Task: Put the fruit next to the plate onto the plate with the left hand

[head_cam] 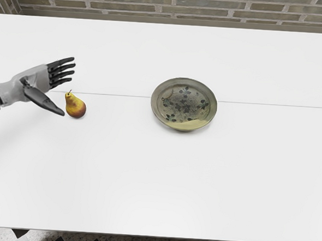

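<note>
A yellow-orange pear (pixel 75 106) stands upright on the white table, well to the left of the plate. The plate (pixel 184 104) is olive green with a dark flower pattern and sits near the table's middle with nothing on it. My left hand (pixel 58 87) comes in from the left edge and hovers just left of the pear. Its fingers (pixel 63 71) are spread open above and behind the pear, and the thumb (pixel 47 102) points toward the pear's left side. Nothing is held. The right arm does not show.
The white table (pixel 157 180) spans the whole view, with a thin seam line across its middle. A brick wall (pixel 168 3) runs behind its far edge. A checkered floor shows below the front edge.
</note>
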`<state>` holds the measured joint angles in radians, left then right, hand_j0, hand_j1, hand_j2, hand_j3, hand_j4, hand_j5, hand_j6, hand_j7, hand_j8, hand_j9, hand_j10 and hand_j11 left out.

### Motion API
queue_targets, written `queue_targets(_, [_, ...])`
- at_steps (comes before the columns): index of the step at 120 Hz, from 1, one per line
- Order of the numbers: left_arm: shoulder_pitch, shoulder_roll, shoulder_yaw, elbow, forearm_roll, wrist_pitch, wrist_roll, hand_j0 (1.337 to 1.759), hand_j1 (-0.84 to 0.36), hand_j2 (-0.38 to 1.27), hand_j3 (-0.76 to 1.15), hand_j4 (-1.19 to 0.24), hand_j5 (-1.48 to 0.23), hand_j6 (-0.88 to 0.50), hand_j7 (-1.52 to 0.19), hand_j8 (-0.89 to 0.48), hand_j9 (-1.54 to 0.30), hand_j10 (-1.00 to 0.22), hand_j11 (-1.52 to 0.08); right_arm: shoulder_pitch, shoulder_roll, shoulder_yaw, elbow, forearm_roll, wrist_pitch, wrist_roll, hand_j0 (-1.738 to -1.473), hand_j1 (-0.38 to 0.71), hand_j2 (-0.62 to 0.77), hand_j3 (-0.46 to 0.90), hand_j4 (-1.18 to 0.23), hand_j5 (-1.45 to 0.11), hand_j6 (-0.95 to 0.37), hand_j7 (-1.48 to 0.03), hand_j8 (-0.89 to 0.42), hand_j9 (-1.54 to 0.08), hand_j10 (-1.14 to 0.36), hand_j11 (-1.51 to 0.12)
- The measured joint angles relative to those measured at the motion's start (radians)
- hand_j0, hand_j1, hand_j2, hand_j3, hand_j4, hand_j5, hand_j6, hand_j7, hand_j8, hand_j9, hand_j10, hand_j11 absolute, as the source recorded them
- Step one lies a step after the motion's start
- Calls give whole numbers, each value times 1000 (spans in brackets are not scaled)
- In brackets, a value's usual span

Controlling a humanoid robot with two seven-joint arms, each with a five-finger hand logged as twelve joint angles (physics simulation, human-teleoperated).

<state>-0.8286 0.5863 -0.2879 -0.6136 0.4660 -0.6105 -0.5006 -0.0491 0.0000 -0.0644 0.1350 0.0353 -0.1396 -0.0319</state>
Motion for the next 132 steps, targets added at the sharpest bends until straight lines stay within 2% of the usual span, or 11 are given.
queue_targets(51, [23,-51,13,28,11,0,-6,1658,349,3,0,-2,0,-2,0,-2,0,-1,0,0,0,0,0,0,0,0,-1658,-314,-6,0,-30,-38,-30,-38,-30,-38,-30,-38])
queue_targets(77, [23,-63,9,69,0,0,-7,1658,349,3,0,-2,0,-2,0,-2,0,-1,0,0,0,0,0,0,0,0,-1658,-314,-6,0,-30,-38,-30,-38,-30,-38,-30,-38])
queue_targets(132, [32,-86,17,77,-1,0,-6,1658,349,3,0,-2,0,-2,0,-1,0,-1,0,0,0,0,0,0,0,0,-1658,-314,-6,0,-30,-38,-30,-38,-30,-38,-30,-38])
